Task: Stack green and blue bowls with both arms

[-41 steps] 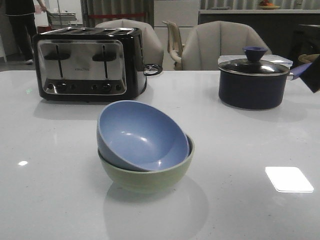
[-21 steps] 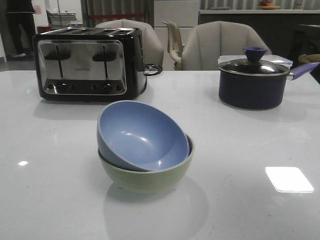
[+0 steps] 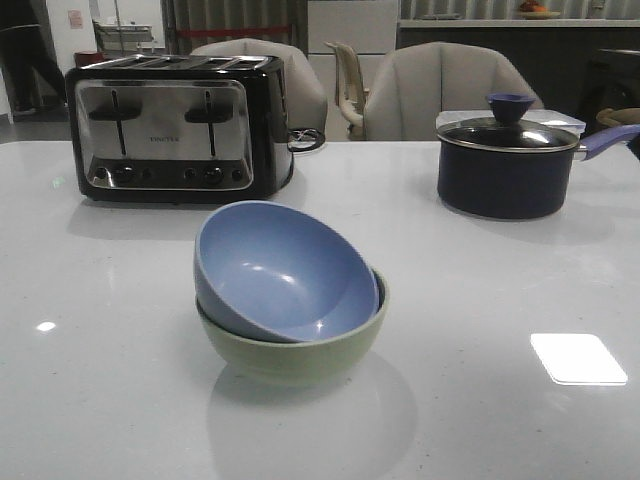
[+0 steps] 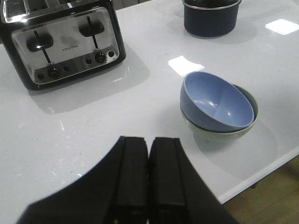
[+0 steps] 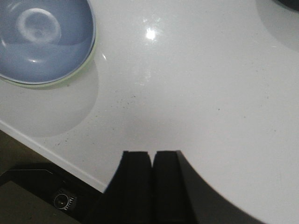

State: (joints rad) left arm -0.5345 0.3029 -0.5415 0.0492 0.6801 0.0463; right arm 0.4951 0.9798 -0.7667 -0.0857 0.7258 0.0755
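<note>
The dusty blue bowl (image 3: 283, 270) sits tilted inside the pale sage green bowl (image 3: 300, 350) at the middle of the white table. Both show in the left wrist view, the blue bowl (image 4: 217, 102) inside the green bowl (image 4: 219, 134). In the right wrist view the blue bowl (image 5: 42, 39) fills the green one, of which only a thin rim (image 5: 92, 51) shows. My left gripper (image 4: 149, 140) is shut and empty, apart from the bowls. My right gripper (image 5: 151, 154) is shut and empty over bare table near its edge. Only a dark sliver of one gripper shows in the front view.
A black and chrome toaster (image 3: 175, 125) stands at the back left. A dark navy lidded saucepan (image 3: 505, 165) stands at the back right. Chairs (image 3: 440, 90) stand behind the table. The table edge (image 5: 46, 149) is near my right gripper.
A dark shape at the right edge of the front view, beside the saucepan handle, has mostly withdrawn out of view. The bowls have not moved.
</note>
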